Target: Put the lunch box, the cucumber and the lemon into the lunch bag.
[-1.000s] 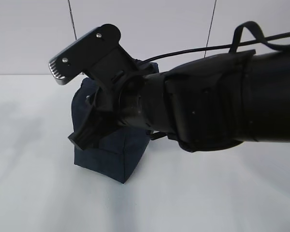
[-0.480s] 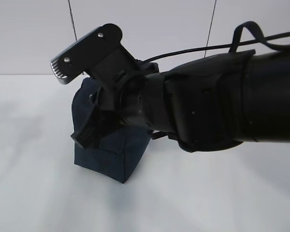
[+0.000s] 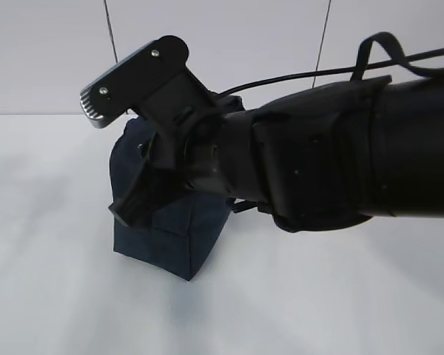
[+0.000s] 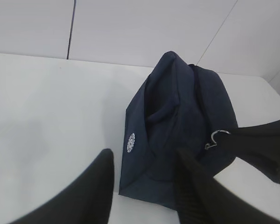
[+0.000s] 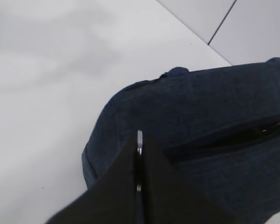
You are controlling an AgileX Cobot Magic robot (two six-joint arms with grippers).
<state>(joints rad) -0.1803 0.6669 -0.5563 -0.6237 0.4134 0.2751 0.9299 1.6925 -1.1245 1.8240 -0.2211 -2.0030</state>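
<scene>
Lunch bag (image 4: 177, 140) sits on white table (image 4: 46, 107), navy, boxy, one corner twd my left wrist cam. Small white round logo (image 4: 130, 143) on near side panel. Top zipper line runs along the roof of the bag; looks partly parted in right wrist view, a dark slit (image 5: 233, 137), but interior not visible.

My left gripper (image 4: 144, 186): two dark fingers wide apart, nothing between them, hovering high above table. Not touching bag as far as I can tell. Finger bases cut off by bottom edge of frame.

My right gripper (image 5: 139, 186): jaws pressed together, a thin silver metal piece (image 5: 139, 140) pinched between tips, over bag's top. Left wrist view shows silver ring pull (image 4: 216, 138) at my right gripper's tip (image 4: 256, 144), near bag's far top edge. Whether ring is fully clamped or just hooked: can't tell for sure.

Ext view: my arm (image 3: 318, 163) blocks most of bag (image 3: 170, 237); only lower left part shows. One gripper finger w/ ribbed pad (image 3: 129, 78) sticks up-left above bag.

Lunch box, cucumber, lemon: not visible in any view.
</scene>
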